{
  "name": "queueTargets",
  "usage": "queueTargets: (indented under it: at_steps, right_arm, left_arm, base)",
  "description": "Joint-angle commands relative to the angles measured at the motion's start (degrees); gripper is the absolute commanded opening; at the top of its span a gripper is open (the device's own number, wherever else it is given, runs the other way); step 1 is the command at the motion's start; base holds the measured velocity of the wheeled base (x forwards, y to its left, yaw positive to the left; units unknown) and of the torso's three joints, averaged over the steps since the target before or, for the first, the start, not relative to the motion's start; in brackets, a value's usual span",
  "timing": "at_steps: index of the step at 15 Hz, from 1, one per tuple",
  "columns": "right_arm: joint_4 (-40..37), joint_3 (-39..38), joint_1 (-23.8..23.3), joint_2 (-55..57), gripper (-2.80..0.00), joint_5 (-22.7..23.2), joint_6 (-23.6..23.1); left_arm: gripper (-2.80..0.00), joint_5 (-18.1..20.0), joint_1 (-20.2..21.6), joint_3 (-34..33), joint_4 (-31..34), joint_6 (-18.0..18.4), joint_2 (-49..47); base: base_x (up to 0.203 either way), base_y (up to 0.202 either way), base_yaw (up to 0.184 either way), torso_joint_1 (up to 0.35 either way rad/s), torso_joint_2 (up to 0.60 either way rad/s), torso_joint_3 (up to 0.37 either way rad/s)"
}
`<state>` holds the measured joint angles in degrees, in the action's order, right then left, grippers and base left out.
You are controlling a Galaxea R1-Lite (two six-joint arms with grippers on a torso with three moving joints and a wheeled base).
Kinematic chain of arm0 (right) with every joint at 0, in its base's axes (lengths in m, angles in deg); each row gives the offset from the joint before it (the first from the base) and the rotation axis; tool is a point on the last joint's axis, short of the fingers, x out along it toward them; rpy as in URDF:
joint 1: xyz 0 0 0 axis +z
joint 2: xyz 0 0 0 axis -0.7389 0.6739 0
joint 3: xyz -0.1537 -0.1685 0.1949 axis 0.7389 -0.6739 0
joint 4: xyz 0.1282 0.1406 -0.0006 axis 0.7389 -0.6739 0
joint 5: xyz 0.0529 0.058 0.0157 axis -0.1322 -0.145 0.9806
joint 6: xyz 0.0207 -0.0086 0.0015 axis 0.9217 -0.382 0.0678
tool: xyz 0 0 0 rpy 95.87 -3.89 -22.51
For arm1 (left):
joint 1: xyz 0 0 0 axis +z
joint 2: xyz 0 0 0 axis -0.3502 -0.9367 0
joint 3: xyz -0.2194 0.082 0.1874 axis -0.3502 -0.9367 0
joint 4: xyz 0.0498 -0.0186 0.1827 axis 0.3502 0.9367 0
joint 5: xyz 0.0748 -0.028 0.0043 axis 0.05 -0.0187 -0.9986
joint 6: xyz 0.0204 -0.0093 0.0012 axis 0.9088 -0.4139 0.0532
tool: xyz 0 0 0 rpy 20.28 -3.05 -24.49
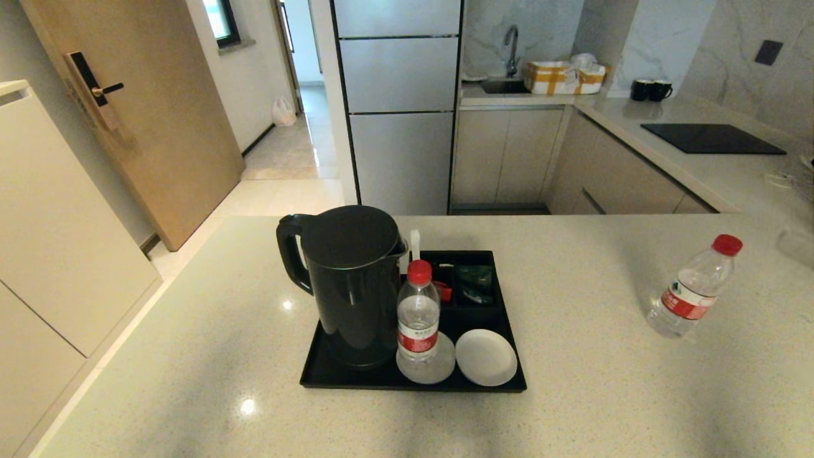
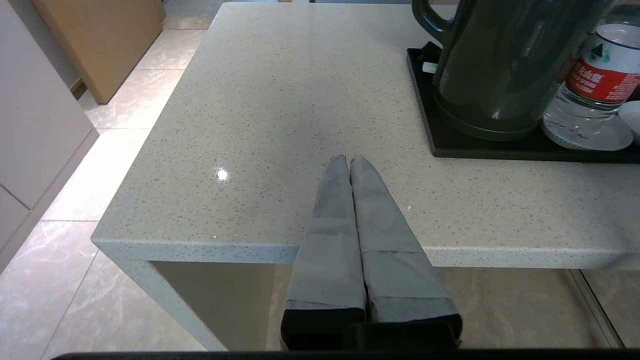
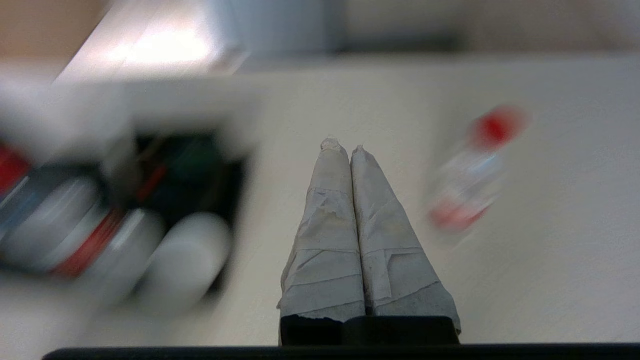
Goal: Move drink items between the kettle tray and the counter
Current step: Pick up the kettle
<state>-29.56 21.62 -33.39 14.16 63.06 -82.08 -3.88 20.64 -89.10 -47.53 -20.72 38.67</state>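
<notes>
Kettle (image 1: 346, 286), bottle (image 1: 418, 318), saucers (image 1: 486, 357) in tray (image 1: 311, 375).

Motion blur smears the tray (image 3: 150, 210) and bottle (image 3: 470, 170) in the right wrist view.

Head view high above desk (image 1: 572, 394), facing forward-down; left wrist low at near edge; right wrist close above; all share tray (image 1: 502, 385)

Wood door (image 1: 146, 121) left, steel fridge (image 1: 397, 102), sink (image 1: 505, 83), marble walls (image 1: 699, 44).
</notes>
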Motion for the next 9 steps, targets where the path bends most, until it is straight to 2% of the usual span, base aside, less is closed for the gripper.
queueTargets:
  at_steps: [1,2,5,7,9]
  right_arm:
    - [-11.0,1.3,8.8,-6.7,-2.8,0.0,0.3]
    - [-13.7,1.3,11.4,-8.1,-2.8,0.0,0.4]
    - [-14.4,1.1,11.8,-8.4,-2.8,-0.3,0.0]
    - [-14.1,1.0,11.6,-8.1,-2.8,-4.3,-0.1]
    - [-13.9,1.0,7.9,-8.0,-2.8,-6.6,-0.7]
  left_arm:
    - [-2.8,0.0,0.0,0.0,0.0,0.0,-0.1]
    - [-2.8,0.0,0.0,0.0,0.0,0.0,-0.1]
    - [-2.8,0.0,0.0,0.0,0.0,0.0,-0.1]
    - [-2.8,0.0,0.0,0.0,0.0,0.0,-0.1]
    - [-2.8,0.0,0.0,0.0,0.0,0.0,-0.1]
  base:
    - [0.0,0.0,0.0,0.0,0.0,0.0]
    - [0.0,0.0,0.0,0.0,0.0,0.0]
    - [0.0,0.0,0.0,0.0,0.0,0.0]
    - [0.0,0.0,0.0,0.0,0.0,0.0]
    - [0.0,0.0,0.0,0.0,0.0,0.0]
